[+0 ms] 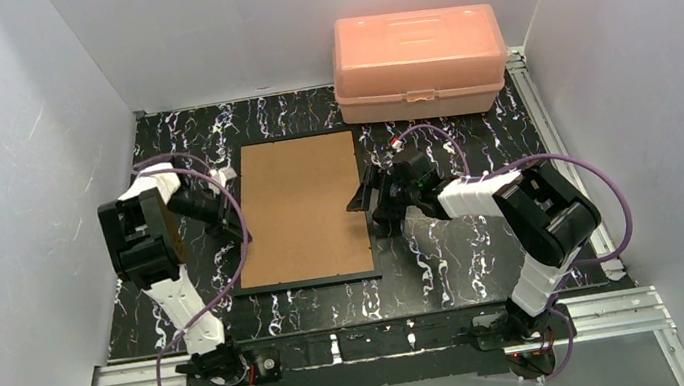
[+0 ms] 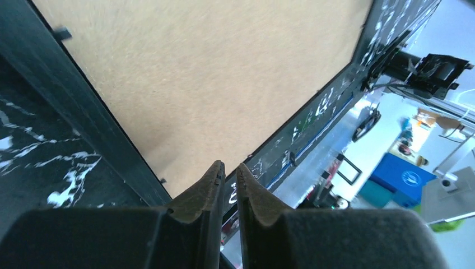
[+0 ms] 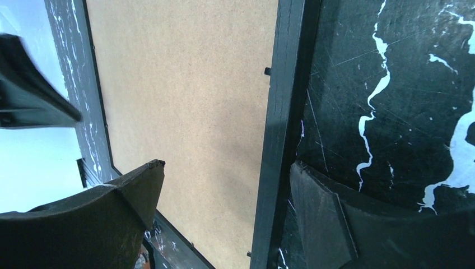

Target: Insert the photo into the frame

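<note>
The thin black rectangular picture frame (image 1: 298,209) lies face down, brown fibreboard back upward, in the middle of the black white-veined table (image 1: 450,274). The left gripper (image 2: 230,166) hangs at its left edge, fingers almost together with nothing between. The right gripper (image 3: 224,168) gapes wide, straddling the frame's right edge. A pink plastic box (image 1: 416,46) sits behind.

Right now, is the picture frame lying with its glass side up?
No, the frame lies flat with its brown back facing up.
</note>
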### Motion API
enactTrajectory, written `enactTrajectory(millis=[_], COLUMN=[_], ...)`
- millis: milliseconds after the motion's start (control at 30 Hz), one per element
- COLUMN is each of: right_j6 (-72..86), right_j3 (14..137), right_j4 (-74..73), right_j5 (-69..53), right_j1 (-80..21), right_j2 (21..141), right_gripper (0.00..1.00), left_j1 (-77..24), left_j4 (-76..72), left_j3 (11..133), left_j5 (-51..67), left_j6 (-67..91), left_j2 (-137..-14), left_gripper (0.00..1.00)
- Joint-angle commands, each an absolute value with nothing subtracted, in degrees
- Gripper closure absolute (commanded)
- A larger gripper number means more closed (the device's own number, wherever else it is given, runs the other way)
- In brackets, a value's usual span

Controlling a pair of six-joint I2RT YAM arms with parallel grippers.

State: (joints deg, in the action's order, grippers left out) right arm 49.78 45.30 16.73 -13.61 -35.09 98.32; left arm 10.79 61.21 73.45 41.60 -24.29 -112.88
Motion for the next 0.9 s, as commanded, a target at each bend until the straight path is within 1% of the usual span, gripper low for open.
enactTrajectory(millis=[0, 67, 100, 133, 167, 200, 233, 367, 500, 700, 867], right_j6=[46.94, 45.05, 43.44, 41.92, 39.87, 37.40, 34.71, 23.01, 14.26, 6.30, 2.86], right_j3=[43.97, 45.62, 46.52, 47.68, 49.00, 50.59, 52.13, 57.49, 58.55, 59.78, 61.60], right_j4=[0.36, -3.22, -4.35, -6.08, -8.12, -10.05, -11.89, -14.85, -12.88, -10.41, -8.69], right_j5=[-11.78, -9.87, -9.06, -7.69, -5.98, -4.13, -2.02, 2.18, 4.42, 5.24, 5.80], right_j1=[-35.91, -35.93, -35.93, -36.47, -37.10, -37.75, -39.69, -48.81, -58.46, -66.83, -70.21], right_j2=[100.09, 98.41, 97.37, 96.25, 95.05, 94.03, 92.88, 90.15, 89.44, 92.38, 96.81], right_gripper=[0.07, 0.06, 0.06, 0.05, 0.05, 0.05, 0.04, 0.06, 0.09, 0.13, 0.18], left_j1=[13.19, 14.88, 15.65, 16.59, 17.44, 18.21, 18.95, 20.34, 20.67, 22.62, 25.25], left_j4=[69.85, 71.59, 72.20, 73.22, 74.31, 75.19, 75.46, 75.66, 74.53, 69.90, 68.69], left_j3=[81.79, 84.34, 85.27, 86.39, 87.35, 88.32, 89.00, 91.17, 93.20, 93.46, 95.49], left_j5=[46.16, 44.97, 44.16, 43.69, 43.41, 43.22, 42.72, 40.23, 37.04, 28.68, 30.83], left_j6=[-27.36, -28.28, -28.95, -29.82, -30.81, -31.68, -32.02, -32.54, -32.07, -31.29, -27.49], left_j2=[-105.00, -103.90, -103.36, -102.72, -102.21, -101.44, -100.57, -96.37, -92.95, -90.37, -88.86], left_gripper=[0.85, 0.80, 0.74, 0.60, 0.41, 0.08, 0.02, 0.02, 0.02, 0.02, 0.02])
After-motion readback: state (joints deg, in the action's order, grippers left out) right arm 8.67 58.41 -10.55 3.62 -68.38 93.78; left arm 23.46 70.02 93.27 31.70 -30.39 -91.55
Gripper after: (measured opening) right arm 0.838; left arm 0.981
